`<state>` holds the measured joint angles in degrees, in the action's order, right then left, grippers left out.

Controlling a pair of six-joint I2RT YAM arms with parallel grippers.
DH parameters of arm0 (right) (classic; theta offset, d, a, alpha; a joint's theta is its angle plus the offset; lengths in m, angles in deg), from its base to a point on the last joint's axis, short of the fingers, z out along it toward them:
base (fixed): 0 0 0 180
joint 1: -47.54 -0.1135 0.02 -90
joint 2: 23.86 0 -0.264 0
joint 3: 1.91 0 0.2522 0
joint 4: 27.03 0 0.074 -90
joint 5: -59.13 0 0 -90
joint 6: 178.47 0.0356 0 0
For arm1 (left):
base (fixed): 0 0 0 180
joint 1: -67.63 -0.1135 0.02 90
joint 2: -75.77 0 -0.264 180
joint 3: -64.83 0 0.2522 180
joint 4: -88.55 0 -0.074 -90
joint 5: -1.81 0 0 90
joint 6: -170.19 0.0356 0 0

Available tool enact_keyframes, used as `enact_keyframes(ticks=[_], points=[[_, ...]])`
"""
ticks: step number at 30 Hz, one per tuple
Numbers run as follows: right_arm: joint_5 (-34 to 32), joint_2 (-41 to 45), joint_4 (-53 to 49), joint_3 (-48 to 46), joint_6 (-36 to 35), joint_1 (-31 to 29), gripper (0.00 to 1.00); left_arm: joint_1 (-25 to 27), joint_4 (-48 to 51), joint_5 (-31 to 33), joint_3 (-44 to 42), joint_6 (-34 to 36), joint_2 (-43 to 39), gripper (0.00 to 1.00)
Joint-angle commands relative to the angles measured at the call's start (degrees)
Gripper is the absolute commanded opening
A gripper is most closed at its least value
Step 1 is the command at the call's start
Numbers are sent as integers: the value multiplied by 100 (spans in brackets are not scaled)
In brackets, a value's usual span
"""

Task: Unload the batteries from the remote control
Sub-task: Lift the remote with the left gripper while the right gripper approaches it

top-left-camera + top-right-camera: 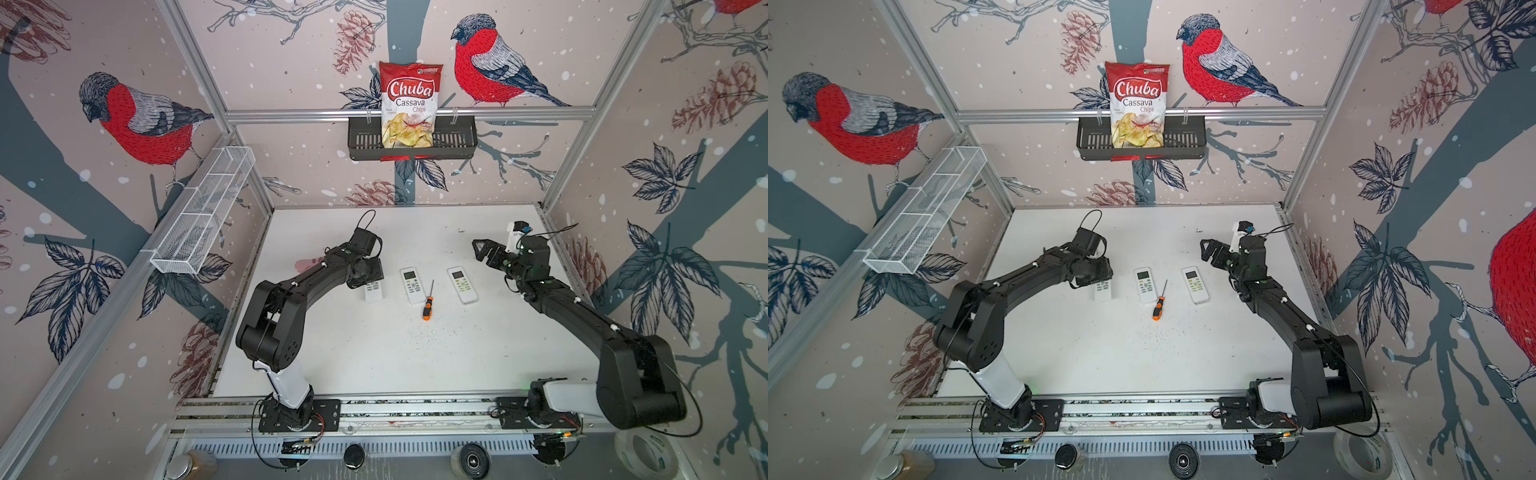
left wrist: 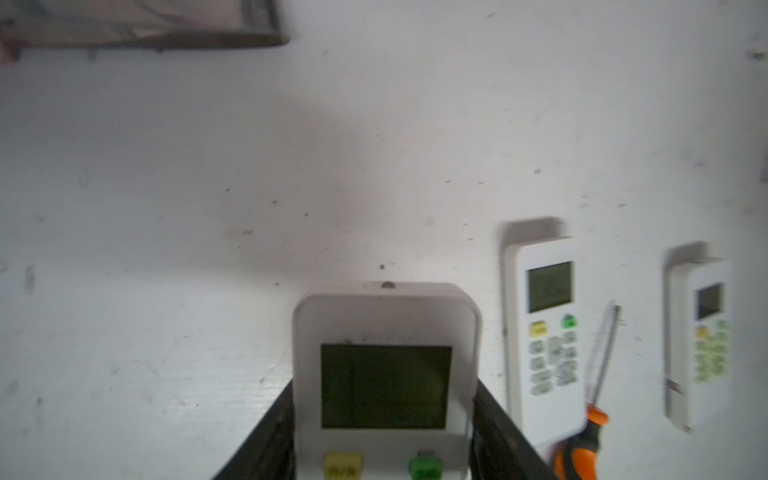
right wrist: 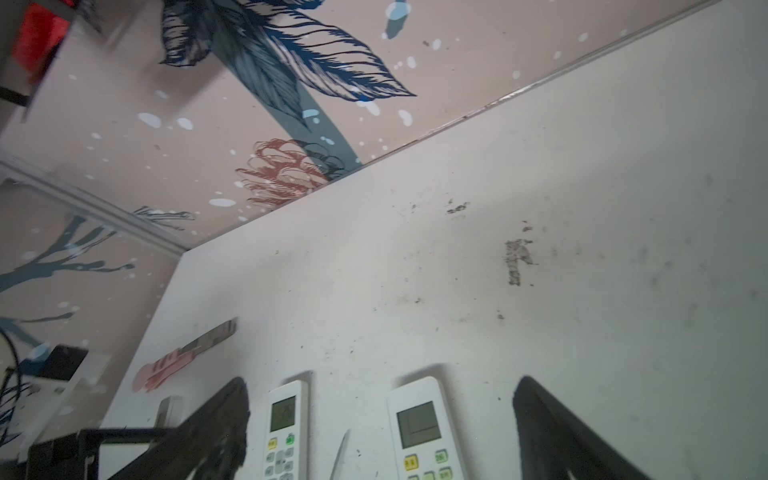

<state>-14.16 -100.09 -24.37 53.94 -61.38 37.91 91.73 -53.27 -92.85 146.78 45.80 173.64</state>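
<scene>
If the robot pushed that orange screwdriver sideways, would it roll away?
Probably a little: the screwdriver has a rounded-looking handle and lies flat on the smooth white table. With a thick handle and a thin shaft, it would likely curve rather than roll straight. It looks stiff, so it shouldn't bend.

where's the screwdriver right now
In both top views the screwdriver lies on the white table, between the middle remote and the right remote, nearer the middle one.

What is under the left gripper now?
A white remote, screen up, sits between the fingers of the left gripper. The gripper hides its upper half in both top views. Its underside is covered, so no batteries show.
</scene>
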Motion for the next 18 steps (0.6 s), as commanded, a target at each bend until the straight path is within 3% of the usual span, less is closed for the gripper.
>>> enact_keyframes(ticks=[1,5,9,13,18], points=[[1318,-4,825,-16,136,146,99,-169,-960,-1090,50,220,-191,49],[2510,-161,1546,74,414,207,99,-417,-1737,-2080,201,192,-68,48],[3168,-356,1935,253,613,198,100,-464,-2008,-2759,654,328,256,48],[3609,-594,2424,355,925,166,99,-542,-2495,-3535,969,241,536,48],[3884,-867,2333,786,801,-15,99,-604,-3405,-4465,1192,-103,793,48]])
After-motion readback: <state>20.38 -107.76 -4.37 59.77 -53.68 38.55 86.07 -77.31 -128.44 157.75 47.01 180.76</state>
